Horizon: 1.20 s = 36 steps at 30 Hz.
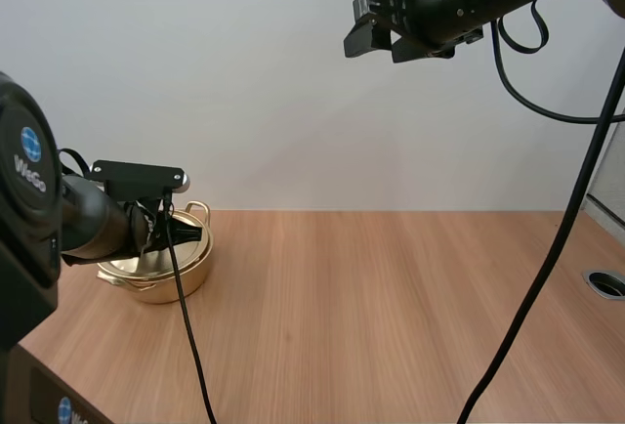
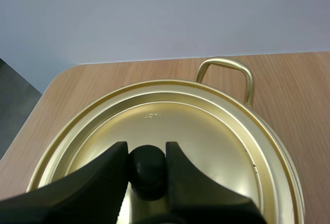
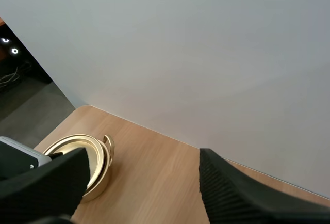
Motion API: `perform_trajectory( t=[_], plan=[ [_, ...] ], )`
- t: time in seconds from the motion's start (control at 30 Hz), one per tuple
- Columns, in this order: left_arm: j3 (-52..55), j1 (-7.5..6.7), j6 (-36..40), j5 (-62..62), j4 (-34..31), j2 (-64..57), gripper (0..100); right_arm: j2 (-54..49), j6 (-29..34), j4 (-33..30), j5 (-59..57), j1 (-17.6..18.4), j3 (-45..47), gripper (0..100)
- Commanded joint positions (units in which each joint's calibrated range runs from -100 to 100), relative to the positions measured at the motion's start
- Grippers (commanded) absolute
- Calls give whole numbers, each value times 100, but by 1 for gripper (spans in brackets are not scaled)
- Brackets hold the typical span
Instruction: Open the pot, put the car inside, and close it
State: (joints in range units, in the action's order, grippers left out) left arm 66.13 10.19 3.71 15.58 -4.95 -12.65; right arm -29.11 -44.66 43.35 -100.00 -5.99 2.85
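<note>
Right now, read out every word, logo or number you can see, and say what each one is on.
"WeGo", in white under a round blue logo, on the black casing at the left arm's near end.
A second blue logo low at the same side: no letters readable.
A stamped mark on the gold lid, just past the knob that the left end effector pinches: too small to read.

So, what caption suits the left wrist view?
Left gripper pinches the black knob of the lid on the gold pot.
</note>
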Motion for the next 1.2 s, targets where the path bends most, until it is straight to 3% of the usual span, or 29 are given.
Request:
perform_trajectory(
  t=[0.0, 0.17, 0.27, 0.37, 0.5, 0.53, 1.17],
  plan=[
    [2, -8, 27, -6, -1, 7, 21, 0, 1, -4, 0, 0, 7, 100],
    [2, -151, 28, -142, -14, 7, 21, 0, 1, -37, 0, 0, 7, 100],
    [2, -255, 19, -275, -21, 7, 29, 0, 1, -52, 0, 0, 7, 100],
    [2, -266, -4, -353, -21, 7, 51, 0, 1, -74, 0, 0, 7, 100],
    [2, -266, -109, -367, -170, 7, 91, 0, 1, -74, 0, 0, 7, 100],
    [2, -266, -109, -348, -170, 7, 97, 0, 1, -74, 0, 0, 7, 100],
    [2, -257, -434, 544, -170, -214, 99, 0, -7, -99, 0, 0, 7, 100]
  ],
)
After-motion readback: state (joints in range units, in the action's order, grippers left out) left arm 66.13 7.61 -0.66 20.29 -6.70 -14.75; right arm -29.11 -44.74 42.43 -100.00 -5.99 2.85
